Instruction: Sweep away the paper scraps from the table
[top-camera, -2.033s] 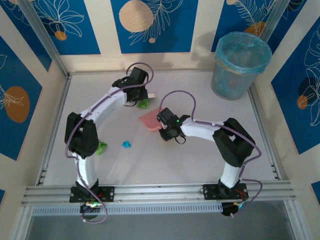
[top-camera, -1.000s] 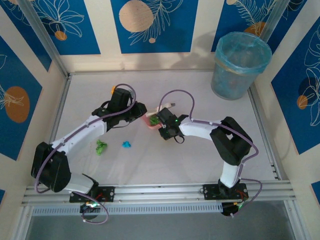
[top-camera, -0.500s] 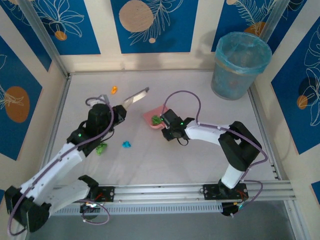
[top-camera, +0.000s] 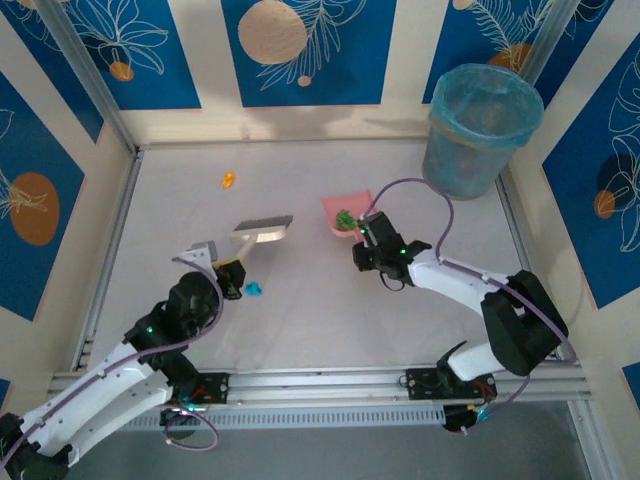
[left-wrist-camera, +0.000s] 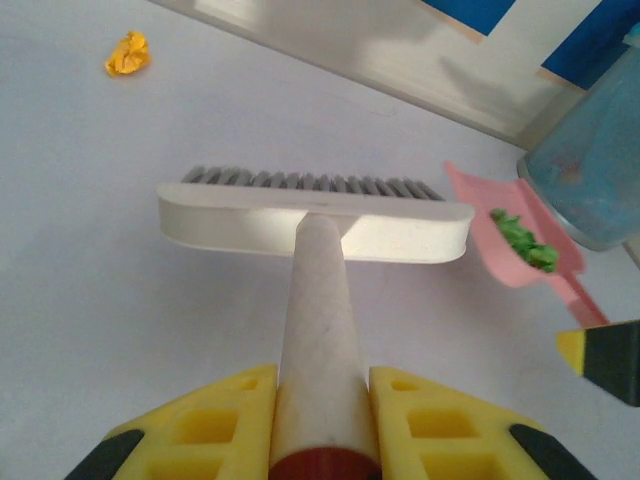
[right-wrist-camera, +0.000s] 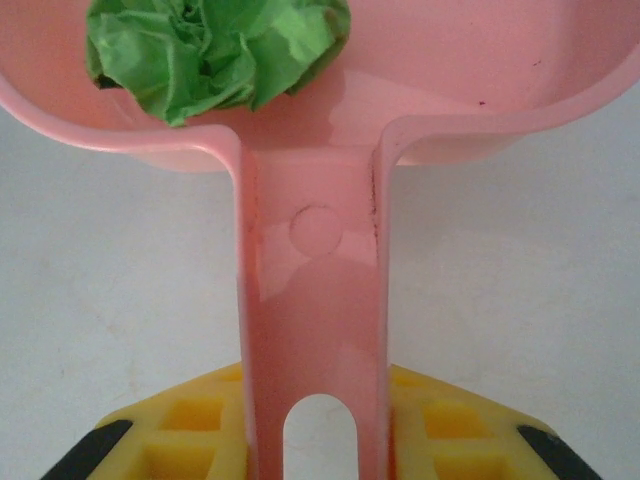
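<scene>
visibly, one orange scrap (top-camera: 228, 180), one cyan scrap (top-camera: 254, 289), one green scrap (top-camera: 345, 218), one dustpan (top-camera: 330, 207)

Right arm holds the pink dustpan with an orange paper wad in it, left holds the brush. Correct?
No: the wad in the dustpan is green, not orange; the right wrist view shows it. The rest stands.

Ahead of the left gripper (left-wrist-camera: 322, 415), the clamped brush (left-wrist-camera: 315, 215) blocks the centre line. The table (top-camera: 170, 210) ahead and to the left is open as far as an orange scrap (left-wrist-camera: 127, 53). A cyan scrap (top-camera: 254, 289) lies just to the gripper's right. The held dustpan (right-wrist-camera: 312, 250) blocks the path ahead of the right gripper (right-wrist-camera: 315, 425). The bin (top-camera: 480, 130) stands well off to its right.
</scene>
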